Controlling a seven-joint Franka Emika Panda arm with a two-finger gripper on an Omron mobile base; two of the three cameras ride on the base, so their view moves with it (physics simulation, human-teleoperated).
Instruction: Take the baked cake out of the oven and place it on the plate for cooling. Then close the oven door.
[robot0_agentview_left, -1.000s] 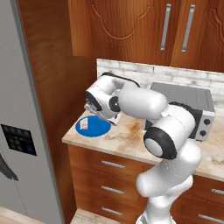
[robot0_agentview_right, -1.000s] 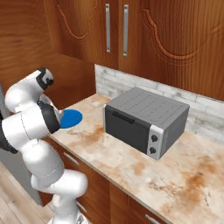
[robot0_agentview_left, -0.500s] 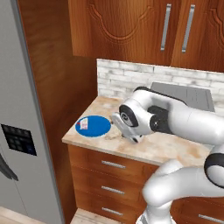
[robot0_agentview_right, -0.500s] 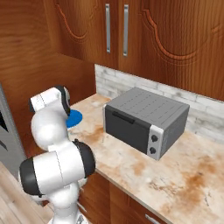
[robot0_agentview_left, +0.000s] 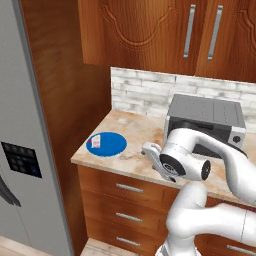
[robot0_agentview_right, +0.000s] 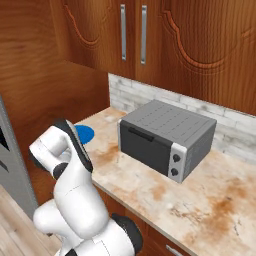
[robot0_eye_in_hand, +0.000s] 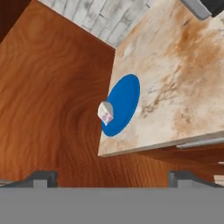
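Observation:
The cake (robot0_agentview_left: 97, 141), a small whitish piece with a red spot, sits on the left part of the blue plate (robot0_agentview_left: 111, 145), near the counter's left end. The hand view looks at both from a distance, the cake (robot0_eye_in_hand: 105, 112) lying at the plate's (robot0_eye_in_hand: 124, 101) edge. My gripper (robot0_eye_in_hand: 113, 178) is open and holds nothing, and its fingertips (robot0_eye_in_hand: 41, 178) stand far apart. My hand (robot0_agentview_left: 152, 154) hangs at the counter's front edge, to the right of the plate and clear of it. From the right, the plate (robot0_agentview_right: 86, 133) peeks out behind my arm. The oven and the oven door are in view.
A silver toaster oven (robot0_agentview_left: 205, 120) stands on the counter (robot0_agentview_left: 135, 160) to the right of the plate. A tall wood panel (robot0_agentview_left: 65, 100) and a grey fridge (robot0_agentview_left: 22, 165) close off the left. Drawers (robot0_agentview_left: 127, 189) lie below and wall cabinets (robot0_agentview_left: 165, 30) above.
My arm has swung away from above the plate to the right and down to the counter's front edge. The cake stays on the plate. The jaws remain open.

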